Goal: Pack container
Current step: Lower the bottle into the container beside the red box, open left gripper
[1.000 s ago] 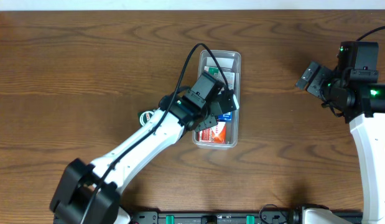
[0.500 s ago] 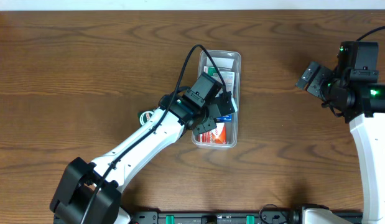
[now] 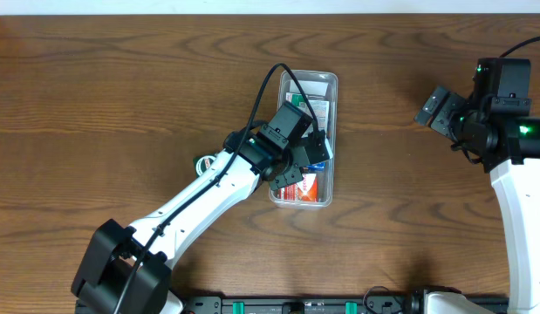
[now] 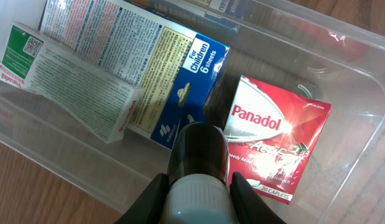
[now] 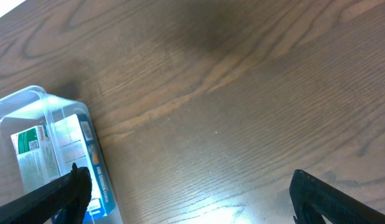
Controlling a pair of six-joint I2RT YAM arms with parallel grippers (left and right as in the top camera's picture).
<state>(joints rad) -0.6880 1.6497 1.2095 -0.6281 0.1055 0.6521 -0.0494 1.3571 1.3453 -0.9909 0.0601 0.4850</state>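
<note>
So the container [image 3: 332, 105] sits about mid-surface [image 3: 121, 105]. Its long axis runs straight away from the robot's side toward the far edge, with the short ends near and far. It's clear, glossy plastic, long and narrow, with rounded corners and a lip round the top, and you can see the wood grain right through the walls.

The left gripper [image 3: 302, 162] hangs over the near half, clamped on a dark round bottle [image 4: 198, 149] with a pale cap. The bottle's far end points down into the tub. Lying flat under it are a shiny red Panadol box [image 4: 276, 146], a blue and white box [image 4: 180, 81] marked "For Children", and a white box [image 4: 68, 81] with a green end leaning on that one. All are cardboard.

The right gripper [image 3: 435, 109] is well off to the right over bare wood, fingers spread wide with nothing between them.
</note>
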